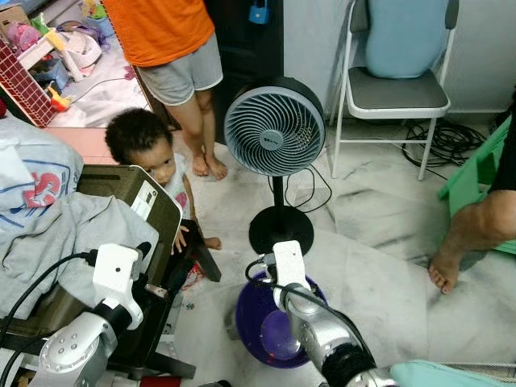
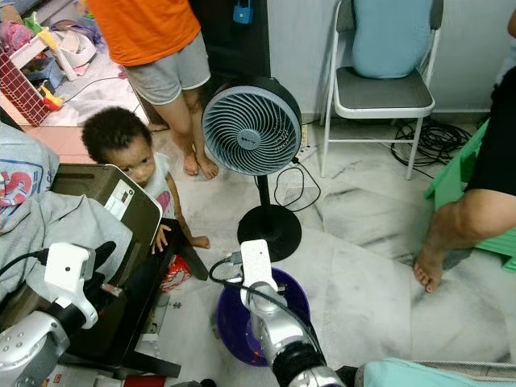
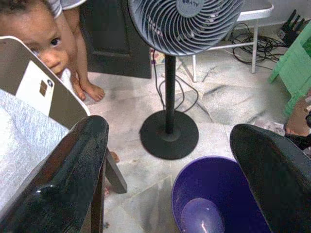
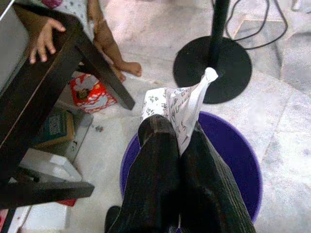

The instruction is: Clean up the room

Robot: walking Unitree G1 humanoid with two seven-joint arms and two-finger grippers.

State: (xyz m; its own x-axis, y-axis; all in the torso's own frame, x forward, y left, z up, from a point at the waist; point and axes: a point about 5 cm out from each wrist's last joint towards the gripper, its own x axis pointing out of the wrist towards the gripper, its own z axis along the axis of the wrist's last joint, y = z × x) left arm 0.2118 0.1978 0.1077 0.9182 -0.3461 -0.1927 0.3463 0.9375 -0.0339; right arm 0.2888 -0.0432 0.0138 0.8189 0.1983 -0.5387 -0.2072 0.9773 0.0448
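Note:
A purple bin [image 1: 251,337] stands on the marble floor just in front of me, near the fan's base. My right gripper [image 4: 178,130] hangs directly over the bin [image 4: 236,154], shut on a crumpled white printed paper [image 4: 176,108] that sticks out past its fingertips. My left gripper [image 3: 167,128] is open, fingers [image 3: 80,155] spread wide with nothing between them. It is held beside the dark low table [image 1: 153,310] that carries grey clothes [image 1: 60,234]. The bin [image 3: 214,194] looks empty inside.
A small child [image 1: 149,149] leans on the table [image 4: 51,60], hand on its edge. A standing fan [image 1: 274,129] is just beyond the bin. A person in orange [image 1: 173,48], a folding chair [image 1: 395,93], another person's foot [image 1: 450,270], a red box [image 4: 90,93] and cables [image 1: 447,141] surround me.

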